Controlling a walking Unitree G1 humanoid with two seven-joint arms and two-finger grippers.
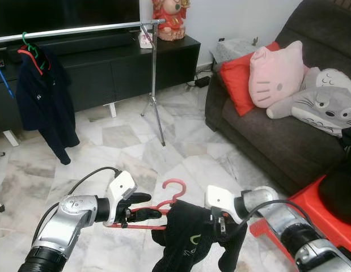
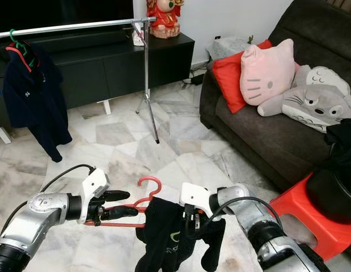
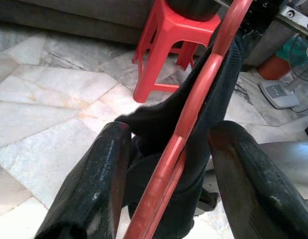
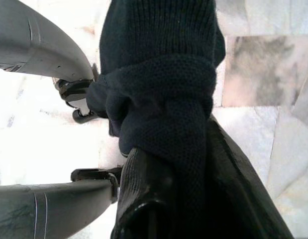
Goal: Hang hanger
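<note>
Marble floor [image 1: 130, 141] spreads across a living room, with a dark sofa [image 1: 266, 130] full of cushions on the robot's right and a black TV cabinet [image 1: 118, 68] against the far wall. Before the cabinet stands a silver clothes rail [image 1: 79, 28], where a dark jacket [image 1: 42, 96] already hangs from coloured hangers.

Low and close to the camera, the left tool [image 1: 135, 208] is open around one end of a red hanger [image 1: 169, 195], which is level with its hook upright, likely so the hook can catch the rail. A black garment [image 1: 184, 238] is draped over the hanger. The right tool [image 1: 218, 221] grasps a bunched fold of that garment, apparently steadying it on the hanger. Hanger and rail are well apart, so hanging looks not yet begun.
</note>
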